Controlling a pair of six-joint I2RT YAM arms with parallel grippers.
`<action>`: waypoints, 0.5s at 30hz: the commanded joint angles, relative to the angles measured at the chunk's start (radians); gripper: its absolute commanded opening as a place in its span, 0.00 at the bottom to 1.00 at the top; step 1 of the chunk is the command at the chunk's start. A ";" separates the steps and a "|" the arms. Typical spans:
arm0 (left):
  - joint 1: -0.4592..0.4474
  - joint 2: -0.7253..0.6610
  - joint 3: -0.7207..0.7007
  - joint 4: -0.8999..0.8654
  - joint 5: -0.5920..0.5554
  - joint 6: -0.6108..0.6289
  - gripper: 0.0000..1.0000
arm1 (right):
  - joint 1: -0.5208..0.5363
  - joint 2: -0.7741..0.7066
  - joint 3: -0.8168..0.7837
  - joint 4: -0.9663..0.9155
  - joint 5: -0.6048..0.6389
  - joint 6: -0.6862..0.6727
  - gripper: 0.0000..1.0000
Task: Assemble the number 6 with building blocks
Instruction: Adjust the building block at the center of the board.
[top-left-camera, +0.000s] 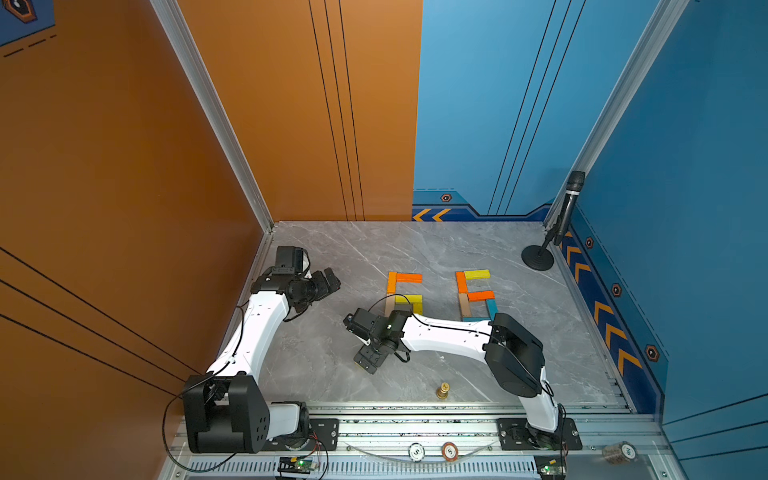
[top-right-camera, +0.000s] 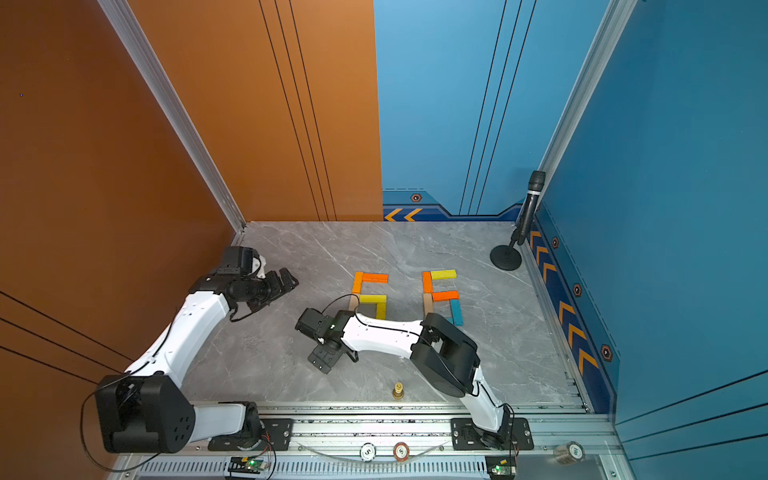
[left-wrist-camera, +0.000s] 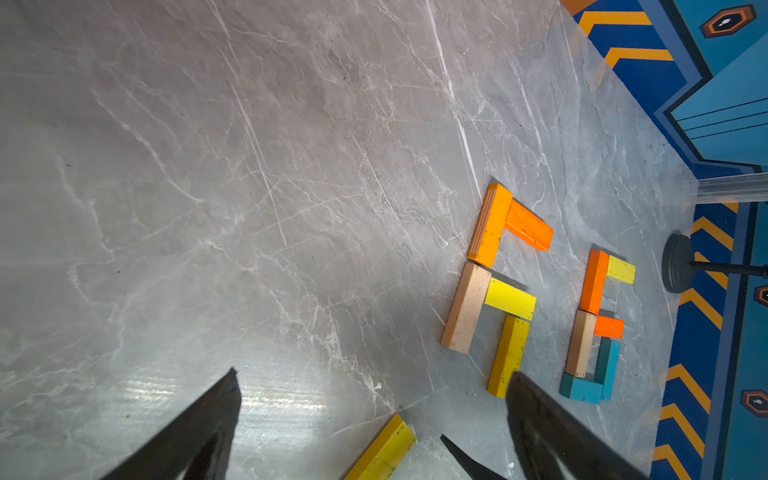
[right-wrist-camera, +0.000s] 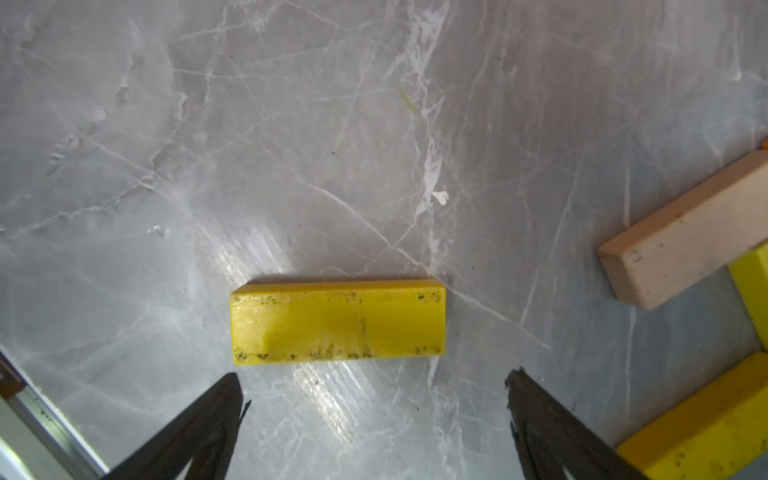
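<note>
Wide open and empty like the left gripper (left-wrist-camera: 372, 372), the right gripper (right-wrist-camera: 374, 386) should turn and pinch the yellow plank (right-wrist-camera: 337, 322), lying near the unfinished 6 (left-wrist-camera: 465, 307), across its width.

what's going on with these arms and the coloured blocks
Two robot arms are laying flat building blocks into digits on the marble table. The finished 6 looks complete; the unfinished 6 beside it lacks its bottom bar. A loose yellow block lies flat just ahead of the right gripper, whose jaws are open and hold nothing. The left gripper is open and empty, off to the side.
</note>
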 joint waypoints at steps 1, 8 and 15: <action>0.012 0.011 -0.017 -0.006 -0.014 -0.007 1.00 | 0.004 0.042 0.056 -0.044 -0.016 -0.010 0.99; 0.017 0.013 -0.016 -0.007 -0.010 -0.008 1.00 | 0.011 0.084 0.073 -0.049 -0.024 0.014 0.99; 0.018 0.015 -0.016 -0.005 -0.007 -0.009 1.00 | 0.020 0.110 0.086 -0.058 -0.048 0.035 0.99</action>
